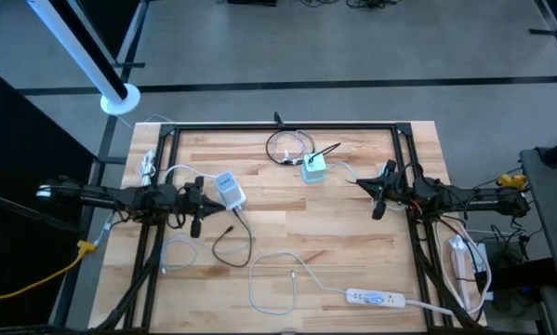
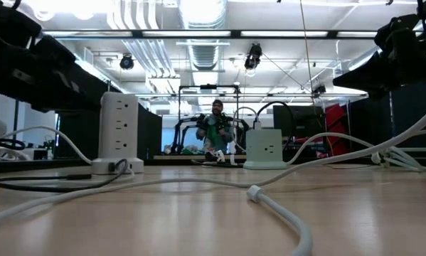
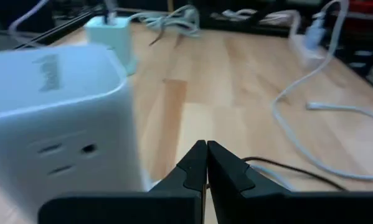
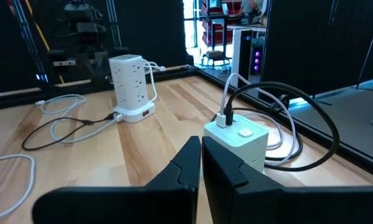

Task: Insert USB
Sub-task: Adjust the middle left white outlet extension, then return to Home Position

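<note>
Both claws, left (image 1: 196, 226) and right (image 1: 379, 210), are sitting closed, empty; black USB cable (image 1: 224, 244) is looking light, limp: grip the rigid plug

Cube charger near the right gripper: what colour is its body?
Pale mint green, the cube charger shows best in the high view, with a pale mint green top face.

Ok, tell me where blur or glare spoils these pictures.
Left wrist view: the white power tower close by is blurred, and so is the table's far end. Low view: ceiling lights glare, and the nearest white cable is soft. High view and right wrist view: evenly lit, the green cube charger clear.
</note>
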Controlling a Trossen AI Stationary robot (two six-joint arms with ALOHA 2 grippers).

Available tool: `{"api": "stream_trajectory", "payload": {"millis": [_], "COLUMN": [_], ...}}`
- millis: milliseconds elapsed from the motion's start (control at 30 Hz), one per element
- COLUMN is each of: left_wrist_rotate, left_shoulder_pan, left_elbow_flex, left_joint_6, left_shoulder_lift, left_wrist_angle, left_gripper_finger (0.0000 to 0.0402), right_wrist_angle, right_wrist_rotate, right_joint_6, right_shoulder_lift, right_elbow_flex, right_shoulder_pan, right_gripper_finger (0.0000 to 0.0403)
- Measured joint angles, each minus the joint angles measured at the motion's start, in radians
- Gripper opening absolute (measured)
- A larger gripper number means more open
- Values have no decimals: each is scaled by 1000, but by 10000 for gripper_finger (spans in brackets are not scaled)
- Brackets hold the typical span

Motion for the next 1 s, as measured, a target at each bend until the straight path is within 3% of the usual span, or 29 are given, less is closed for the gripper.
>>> {"api": "stream_trajectory", "payload": {"millis": [333, 700, 1000], "left_wrist_rotate": [51, 48, 50], "left_shoulder_pan": [0, 0, 0], "left_elbow_flex": [0, 1, 1], "left_joint_6": [-1, 25, 141], "left_shoulder_lift": [-102, -269, -324], "left_wrist_angle": [28, -79, -81], "left_gripper_finger": [0, 0, 0], "right_wrist_angle": [0, 0, -1], "right_wrist_rotate": [0, 0, -25], "right_joint_6": [8, 5, 5], "right_shoulder_lift": [0, 0, 0], "right_elbow_flex": [0, 0, 0], "right_shoulder_pan": [0, 0, 0], "right_gripper_finger": [0, 0, 0]}}
